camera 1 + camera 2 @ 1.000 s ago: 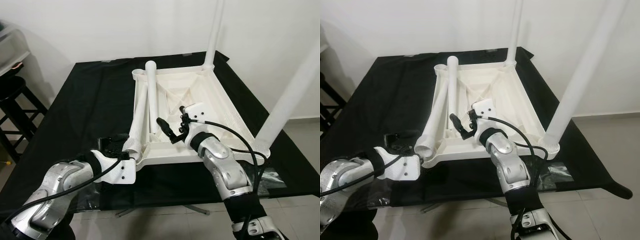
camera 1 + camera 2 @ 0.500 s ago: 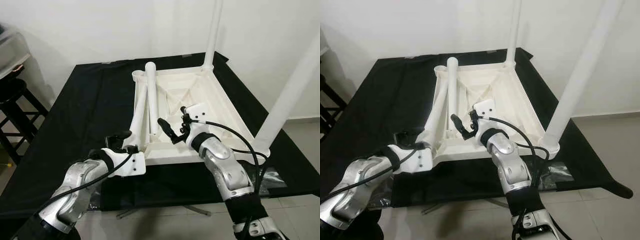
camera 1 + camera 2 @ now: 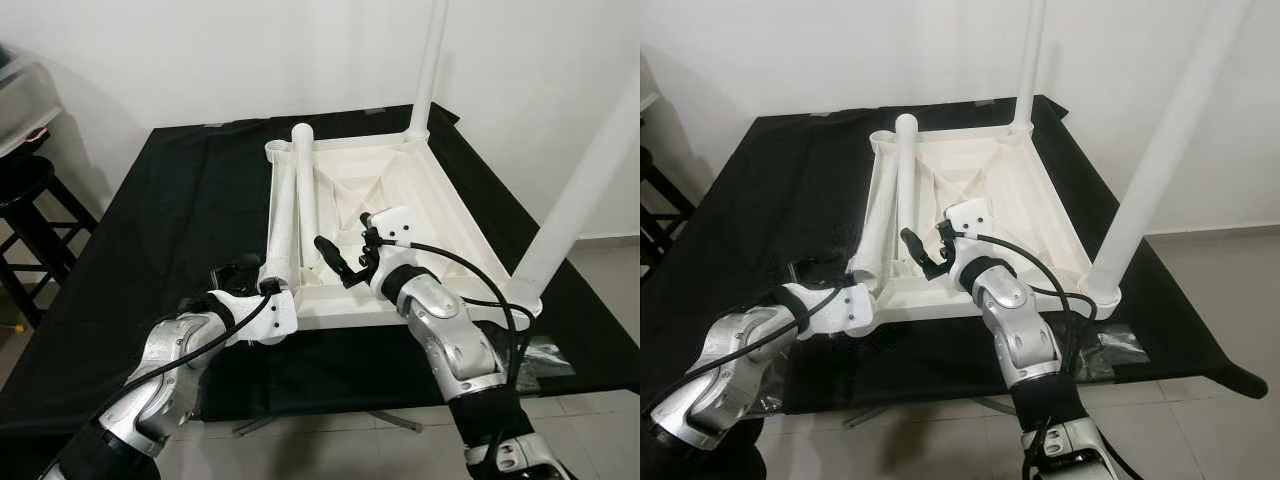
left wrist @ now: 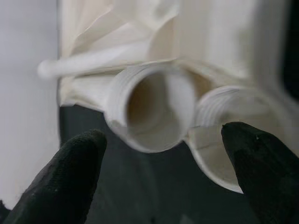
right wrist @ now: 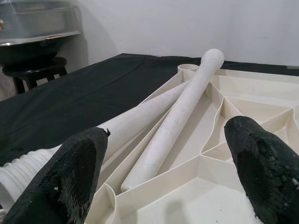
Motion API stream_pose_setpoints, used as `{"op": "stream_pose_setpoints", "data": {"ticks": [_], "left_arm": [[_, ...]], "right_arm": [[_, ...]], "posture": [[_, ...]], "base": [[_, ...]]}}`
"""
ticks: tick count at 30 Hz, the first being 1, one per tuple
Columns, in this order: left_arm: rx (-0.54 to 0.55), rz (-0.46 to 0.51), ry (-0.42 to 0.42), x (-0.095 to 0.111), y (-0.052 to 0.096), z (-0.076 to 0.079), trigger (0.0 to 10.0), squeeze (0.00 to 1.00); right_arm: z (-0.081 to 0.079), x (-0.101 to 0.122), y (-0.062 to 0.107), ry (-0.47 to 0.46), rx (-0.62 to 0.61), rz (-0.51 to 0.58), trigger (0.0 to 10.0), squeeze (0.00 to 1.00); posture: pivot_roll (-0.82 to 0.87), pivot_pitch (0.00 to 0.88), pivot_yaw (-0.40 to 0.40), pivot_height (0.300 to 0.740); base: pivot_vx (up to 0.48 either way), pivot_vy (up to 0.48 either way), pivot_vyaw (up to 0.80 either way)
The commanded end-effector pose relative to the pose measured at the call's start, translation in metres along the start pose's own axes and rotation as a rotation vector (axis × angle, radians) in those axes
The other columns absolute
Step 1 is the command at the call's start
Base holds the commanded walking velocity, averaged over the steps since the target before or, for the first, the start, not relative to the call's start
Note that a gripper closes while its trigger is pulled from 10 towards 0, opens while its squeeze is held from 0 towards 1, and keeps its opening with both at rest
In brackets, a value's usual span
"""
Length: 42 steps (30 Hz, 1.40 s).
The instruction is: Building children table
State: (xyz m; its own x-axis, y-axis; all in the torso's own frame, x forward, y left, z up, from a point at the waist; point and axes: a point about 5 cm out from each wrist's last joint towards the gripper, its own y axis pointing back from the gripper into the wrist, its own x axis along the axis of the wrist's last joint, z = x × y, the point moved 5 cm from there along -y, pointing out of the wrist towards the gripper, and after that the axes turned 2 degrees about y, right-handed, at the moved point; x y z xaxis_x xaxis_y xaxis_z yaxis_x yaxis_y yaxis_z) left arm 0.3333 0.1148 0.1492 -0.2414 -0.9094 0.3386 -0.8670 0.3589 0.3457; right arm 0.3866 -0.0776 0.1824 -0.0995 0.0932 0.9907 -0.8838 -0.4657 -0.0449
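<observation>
Item: white plastic tabletop point(image 3: 400, 190), upside down on my counter point(image 3: 170, 230), which is draped in black cloth; ribbed underside facing up. Two white legs already stand upright in its corner sockets: one at the far right corner point(image 3: 430, 60), one at the near right corner point(image 3: 580, 200). Two loose legs lie inside the tray: a longer leg point(image 3: 281, 225) running along the left rim, its threaded open end at the near left corner, and a second leg point(image 3: 305, 190) just beside it, rounded tip toward the far left corner. My left fingers point(image 4: 79, 177) sit at the near left corner of the tabletop, spread wide on either side of the threaded hollow end of the longer leg point(image 4: 149, 112), with an empty threaded socket point(image 4: 233, 135) just beside it; they are apart from the leg, not touching it. My right fingers point(image 5: 84, 172) hover over the near middle of the tray, also spread wide and holding nothing, pointed toward the two loose legs. Other: a black stool point(image 3: 25, 200) stands to the left of the counter, near a white wall point(image 3: 200, 50).
</observation>
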Motion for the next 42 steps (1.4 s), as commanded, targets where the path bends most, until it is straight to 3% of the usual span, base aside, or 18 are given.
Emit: {"op": "stream_pose_setpoints", "data": {"ticks": [1,3,8,15,19,25,42], "left_arm": [[-0.06,0.018,-0.004,0.001,0.007,0.007,10.0,0.0],[-0.097,0.043,-0.01,0.004,0.017,0.004,10.0,0.0],[-0.07,0.038,-0.009,0.003,0.022,-0.008,10.0,0.0],[0.113,0.007,0.015,-0.001,0.014,-0.039,10.0,0.0],[0.114,-0.005,0.016,-0.002,0.012,-0.038,10.0,0.0],[0.066,-0.045,0.019,-0.011,0.003,-0.021,10.0,0.0],[0.071,-0.052,0.05,-0.011,-0.018,-0.015,10.0,0.0]], "right_arm": [[-0.004,-0.002,-0.001,-0.006,0.009,-0.008,10.0,0.0],[-0.005,-0.003,-0.001,-0.008,0.011,-0.009,10.0,0.0],[-0.006,-0.003,-0.001,-0.01,0.013,-0.009,10.0,0.0],[-0.006,-0.001,-0.001,-0.012,0.015,-0.006,10.0,0.0],[-0.005,-0.001,-0.001,-0.013,0.014,-0.005,10.0,0.0],[-0.005,0.0,-0.001,-0.012,0.011,0.0,10.0,0.0],[-0.005,0.002,-0.002,-0.01,0.009,0.004,10.0,0.0]], "posture": [[-0.01,0.079,0.054,0.74],[0.0,0.079,0.053,0.74],[0.0,0.08,0.052,0.74],[-0.01,0.08,0.052,0.74],[-0.01,0.08,0.052,0.74],[-0.01,0.08,0.054,0.74],[-0.02,0.083,0.056,0.74]], "base": [[0.0,0.0,0.0],[0.0,0.0,0.0],[0.0,0.0,0.0],[0.0,0.0,0.0],[0.0,0.0,0.0],[0.0,0.0,0.0],[0.0,0.0,0.0]]}}
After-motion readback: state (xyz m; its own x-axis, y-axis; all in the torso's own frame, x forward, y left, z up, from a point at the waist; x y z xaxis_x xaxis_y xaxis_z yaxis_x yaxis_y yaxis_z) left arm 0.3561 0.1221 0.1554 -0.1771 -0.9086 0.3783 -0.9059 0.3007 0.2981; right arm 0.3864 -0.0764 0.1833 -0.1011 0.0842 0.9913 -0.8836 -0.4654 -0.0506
